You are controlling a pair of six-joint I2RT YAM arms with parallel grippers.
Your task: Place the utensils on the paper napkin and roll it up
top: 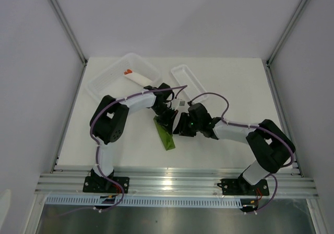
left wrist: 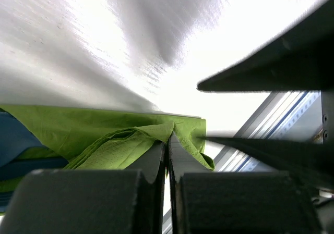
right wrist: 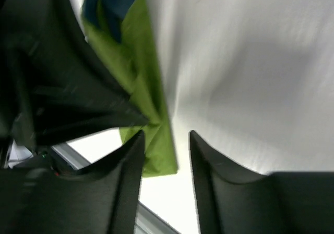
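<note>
Rolling looks underway: left gripper [left wrist: 168, 140] pinches the olive-green paper napkin [left wrist: 94, 132] over dark blue plastic utensils [left wrist: 13, 135]; the spread right gripper [right wrist: 166, 136] should regrip.

Right wrist camera. The right gripper [right wrist: 166, 133] fills the near edge of the view, its two dark fingers [right wrist: 125, 182] standing apart with a clear gap between them. An olive-green paper napkin [right wrist: 141, 72], gathered into a long narrow strip, runs from far to near over the white table [right wrist: 250, 62]. Its near end lies in the gap, close against the left finger; contact cannot be judged. A dark blue plastic utensil [right wrist: 112, 2], blurred, shows at the strip's far end. The dark, wedge-shaped left gripper [right wrist: 136, 118] enters from the left, its tip meeting the strip's left edge. A silver metal rail [right wrist: 70, 155] crosses the near left corner.
</note>
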